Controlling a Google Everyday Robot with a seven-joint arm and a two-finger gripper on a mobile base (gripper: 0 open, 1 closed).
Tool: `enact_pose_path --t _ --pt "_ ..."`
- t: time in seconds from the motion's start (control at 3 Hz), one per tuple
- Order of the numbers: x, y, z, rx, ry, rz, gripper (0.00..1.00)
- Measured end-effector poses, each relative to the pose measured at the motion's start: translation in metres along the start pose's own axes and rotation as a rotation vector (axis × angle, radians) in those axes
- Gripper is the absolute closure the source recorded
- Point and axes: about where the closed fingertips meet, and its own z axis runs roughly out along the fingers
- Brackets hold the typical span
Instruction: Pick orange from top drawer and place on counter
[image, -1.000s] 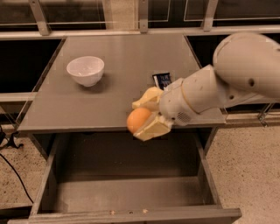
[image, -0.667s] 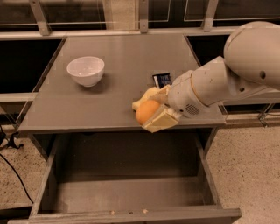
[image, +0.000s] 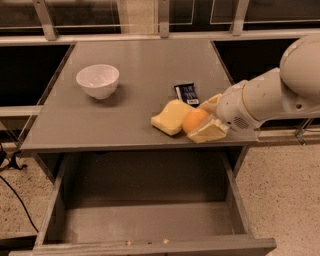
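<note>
The orange (image: 193, 120) is small and round and sits between the cream fingers of my gripper (image: 198, 120), which is shut on it. It is held low over the counter (image: 130, 55), near the front right edge. I cannot tell whether the orange touches the tabletop. A pale yellow wavy sponge (image: 169, 117) lies on the counter just left of the orange, close to or touching it. The top drawer (image: 145, 222) is pulled open below the counter, with a bare grey bottom and its front panel (image: 150, 247) at the lower edge. My white arm (image: 270, 97) reaches in from the right.
A white bowl (image: 98, 80) stands at the counter's left. A small dark blue packet (image: 187, 93) lies behind the sponge and the gripper. A rail and dark panels run along the back. Speckled floor shows to the right.
My gripper has carried the orange right and further onto the counter, away from the space over the drawer. The sponge now shows to the orange's left.
</note>
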Motion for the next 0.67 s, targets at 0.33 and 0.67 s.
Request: enact_pose_path --t 0.33,0.67 --pt "0.020 -0.022 -0.005 0.063 0.022 0.038 1.00" --pt "0.032 -0.041 -0.011 0.116 0.033 0.064 1.00"
